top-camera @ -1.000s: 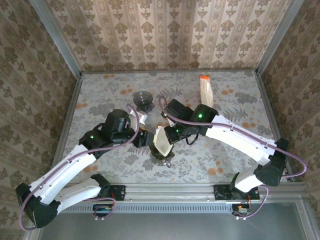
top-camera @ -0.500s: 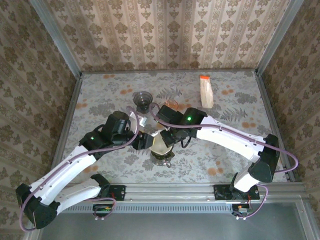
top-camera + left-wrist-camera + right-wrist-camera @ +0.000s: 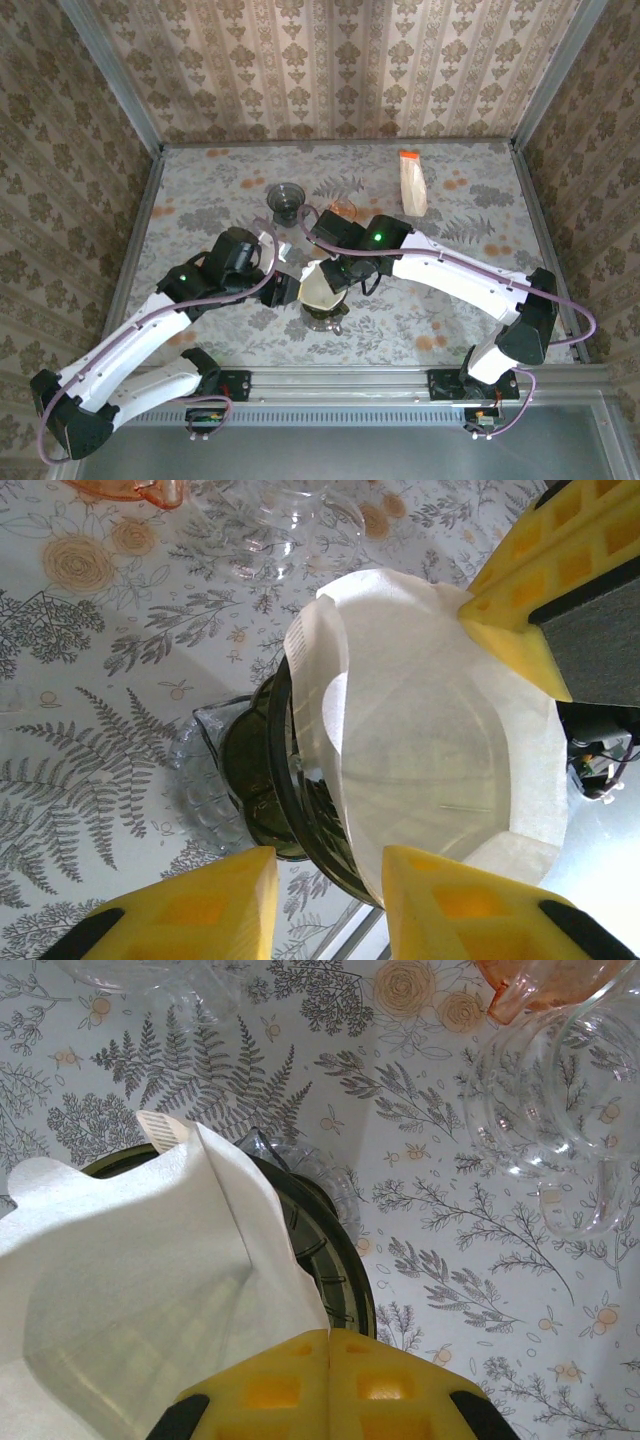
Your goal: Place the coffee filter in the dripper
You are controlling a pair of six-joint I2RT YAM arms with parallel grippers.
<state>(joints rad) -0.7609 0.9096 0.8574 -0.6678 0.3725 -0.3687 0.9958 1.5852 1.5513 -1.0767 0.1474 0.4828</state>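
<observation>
The white paper coffee filter is spread open as a cone and sits in the mouth of the dark dripper, which stands on a clear glass base. My right gripper is shut on the filter's edge just above the dripper rim; its yellow fingers pinch the paper's far edge. On the dripper's left, my left gripper stands open, with the dripper rim and filter wall between its fingers without touching them.
A filter packet with an orange top lies at the back right. A clear glass cup and a small orange dish stand behind the dripper, beside a clear glass vessel. Metal rails border the table.
The right gripper has moved only slightly, still holding the filter in the dripper's mouth. The left gripper stayed beside the dripper, shifting only slightly.
</observation>
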